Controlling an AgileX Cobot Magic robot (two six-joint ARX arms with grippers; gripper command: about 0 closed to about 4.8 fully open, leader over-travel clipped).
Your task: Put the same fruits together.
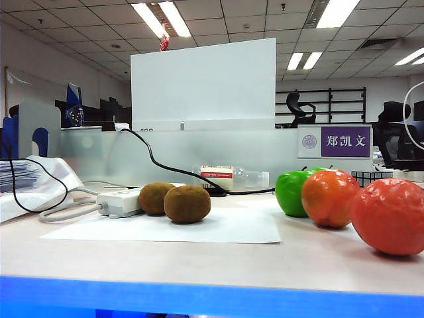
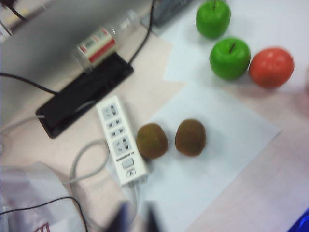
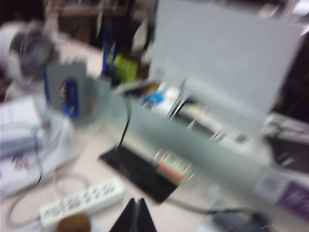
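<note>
Two brown kiwis (image 1: 154,197) (image 1: 187,203) lie side by side on a white paper sheet (image 1: 225,228). On the right a green apple (image 1: 291,192) stands with a second apple (image 1: 315,169) just showing behind it, beside two red fruits. No gripper shows in the exterior view. The left wrist view looks down on the kiwis (image 2: 151,140) (image 2: 190,137), both apples (image 2: 213,18) (image 2: 230,58) and one red fruit. My left gripper (image 2: 136,220) is a blur well short of them, a narrow gap between its fingers. My right gripper (image 3: 136,213) is shut on nothing, high above the table.
A white power strip (image 1: 119,202) with its cable lies against the kiwis' left. Behind it are a black flat box (image 2: 84,94), a lying plastic bottle (image 1: 235,177), a frosted partition (image 1: 199,152) with a white board (image 1: 202,83), and papers (image 1: 26,182) at far left.
</note>
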